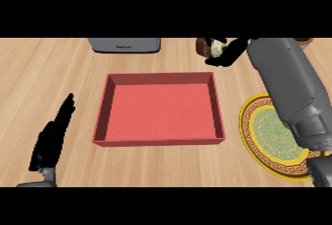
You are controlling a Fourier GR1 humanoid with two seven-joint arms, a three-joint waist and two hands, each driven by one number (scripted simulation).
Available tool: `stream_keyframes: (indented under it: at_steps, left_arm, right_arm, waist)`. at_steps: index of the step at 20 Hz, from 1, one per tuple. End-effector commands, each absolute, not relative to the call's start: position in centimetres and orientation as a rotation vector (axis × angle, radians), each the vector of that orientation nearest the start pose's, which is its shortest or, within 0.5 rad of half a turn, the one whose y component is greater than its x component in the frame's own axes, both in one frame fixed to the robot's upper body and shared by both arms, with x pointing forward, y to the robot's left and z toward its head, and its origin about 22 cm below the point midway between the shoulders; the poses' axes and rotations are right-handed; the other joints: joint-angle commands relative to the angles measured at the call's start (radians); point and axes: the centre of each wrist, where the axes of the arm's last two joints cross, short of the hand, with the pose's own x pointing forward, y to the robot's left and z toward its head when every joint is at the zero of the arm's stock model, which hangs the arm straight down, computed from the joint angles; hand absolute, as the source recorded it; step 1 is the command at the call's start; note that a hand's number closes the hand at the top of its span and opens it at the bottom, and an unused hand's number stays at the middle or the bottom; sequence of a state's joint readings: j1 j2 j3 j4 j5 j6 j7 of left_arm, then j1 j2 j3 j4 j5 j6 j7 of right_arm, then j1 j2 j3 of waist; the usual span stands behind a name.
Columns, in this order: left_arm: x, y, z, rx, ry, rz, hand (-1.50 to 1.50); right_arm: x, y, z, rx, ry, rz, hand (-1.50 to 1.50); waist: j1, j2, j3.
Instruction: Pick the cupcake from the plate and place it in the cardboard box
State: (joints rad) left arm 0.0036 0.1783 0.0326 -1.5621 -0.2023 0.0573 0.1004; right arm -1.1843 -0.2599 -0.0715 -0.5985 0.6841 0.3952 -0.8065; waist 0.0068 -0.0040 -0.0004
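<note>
Fingers (224,56) on the right hand (227,52) are curled around the cupcake (211,46), so it's gripped and carried up near the far edge of the head view, just beyond the box's far right corner. You can only see a bit of the brown wrapper and pale top poking out, the rest is hidden by the hand. The plate (256,132) it belongs to sits on the worktop (162,167) just right of the box, partly hidden now by the grey forearm crossing over it.

My guess on why it's held there: the arm has reached well forward over the plate, and the cupcake is off to the far side of the box (159,110), not over its red floor yet. So it looks like the carry is partway done, with a move toward the view's left and back toward the robot needed before letting go.

Room-wise, the box is wide open on top with low walls, so there's plenty of space to come down in the middle. The far wall is the nearest edge to clear. A grey appliance (124,45) sits behind the box, apart from the hand.

Left hand (55,136) rests at the lower left with fingers straight, holding nothing, well clear of the box.
</note>
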Motion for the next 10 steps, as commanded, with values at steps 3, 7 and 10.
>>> stream_keyframes:
  at_steps: [3, 7, 10]
  left_arm:
    - [23.4, 30.8, 1.1, 0.408, -1.428, -0.203, 0.0]
    - [23.1, 28.5, 0.4, 0.385, -1.461, -0.198, 0.0]
    - [24.6, 29.4, 1.6, 0.391, -1.459, -0.215, 0.0]
  right_arm:
    - [45.0, -9.2, 21.3, 0.235, -2.014, 1.512, 1.5]
    - [44.1, -8.5, 19.5, 0.2, -1.961, 1.552, 1.5]
    - [43.0, -4.9, 17.2, 0.202, -1.908, 1.592, 1.5]
  waist:
    - [-0.009, -0.005, -0.001]
    - [-0.002, 0.001, 0.0]
    - [0.005, 0.005, 0.0]
